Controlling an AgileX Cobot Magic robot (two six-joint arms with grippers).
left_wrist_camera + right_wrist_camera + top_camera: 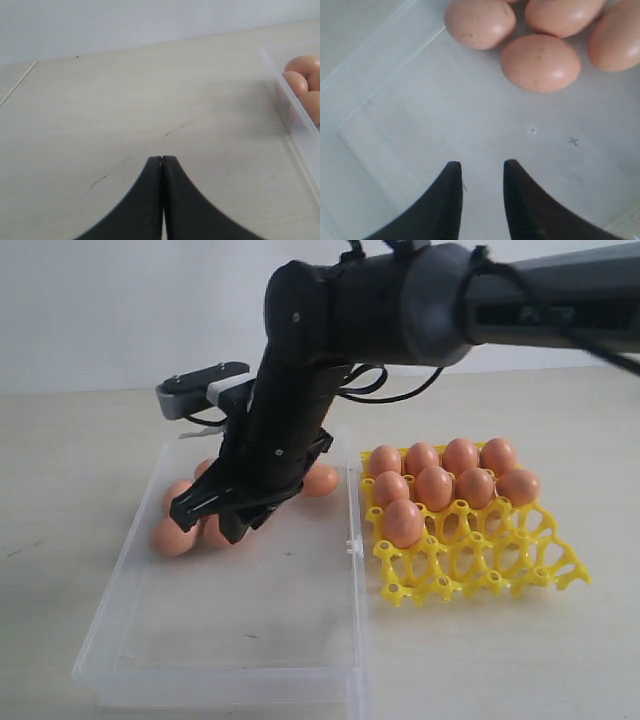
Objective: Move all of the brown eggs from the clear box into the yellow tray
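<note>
Fig. 1. Two-arm egg transfer on a pale tabletop (90, 440). The only mark that can be made out is a small cross (573, 141) on the floor of the clear box (300, 640), with a dark speck just beside it; neither reads as lettering. In the exterior view the right gripper (225, 518) reaches across the middle and down into the far left part of the clear box, its black arm hiding part of the cluster of brown eggs (172, 537) that lies there. In the right wrist view the fingers of this gripper (481, 167) stand apart with a narrow gap and nothing between them. They hang over bare box floor (420, 125). The nearest brown egg (540, 62) lies ahead of the fingertips and clear of them, with 3 more eggs close behind it. The yellow tray (480, 560) sits just beside the right wall of the box and carries 9 brown eggs (435, 487): 4 in the back row, 4 in the next and 1 in the third. Its near cups stand open. In the left wrist view the left gripper (161, 159) has its fingers pressed together over the tabletop (125, 125), outside the box. The box wall (295, 130) and 4 eggs (300, 67) show at the edge of that view, well apart from the fingertips.
</note>
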